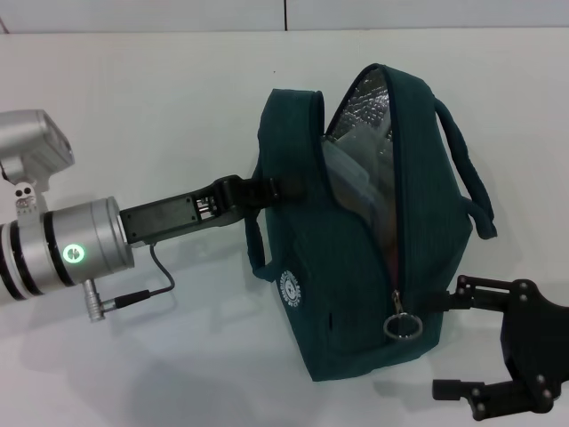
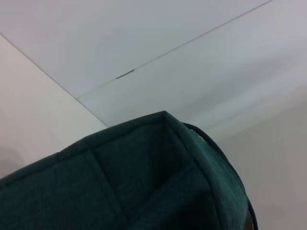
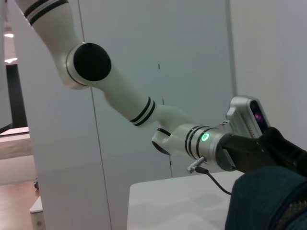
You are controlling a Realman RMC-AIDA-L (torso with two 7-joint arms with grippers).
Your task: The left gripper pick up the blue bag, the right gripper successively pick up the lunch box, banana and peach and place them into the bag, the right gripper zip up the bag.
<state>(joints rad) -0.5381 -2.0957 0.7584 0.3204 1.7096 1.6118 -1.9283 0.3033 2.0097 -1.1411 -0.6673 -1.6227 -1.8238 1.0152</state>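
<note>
**Mia:** Look, the left black two-fingered tool [image 1: 258, 191] is closed on a strap at the side of the big dark teal-blue cloth bag [image 1: 356, 285]. It holds the bag up on the white tabletop [image 1: 160, 107].

**Ben:** Where is the other one?

**Mia:** The right black tool [image 1: 444, 342] sits low by the bag's near end, just beside the round silver ring pull [image 1: 402, 326]. Its two fingers are spread wide, with nothing between them.

**Ben:** So what step is this?

**Mia:** I think it is the last one, zipping up. The clear plastic lunch box with the blue rim [image 1: 351, 191] is inside already. I can't see the banana or the peach, so maybe they are tucked under it.

**Ben:** What comes next?

**Mia:** I guess it has to pinch that little ring and pull it along the zip. The ring is small and dangly, so it needs careful aim.

**Ben:** The bag looks soft.

**Mia:** Yes, bumpy cloth outside, shiny crinkly foil inside, and thick rope-like handles [image 1: 467, 169].
</note>
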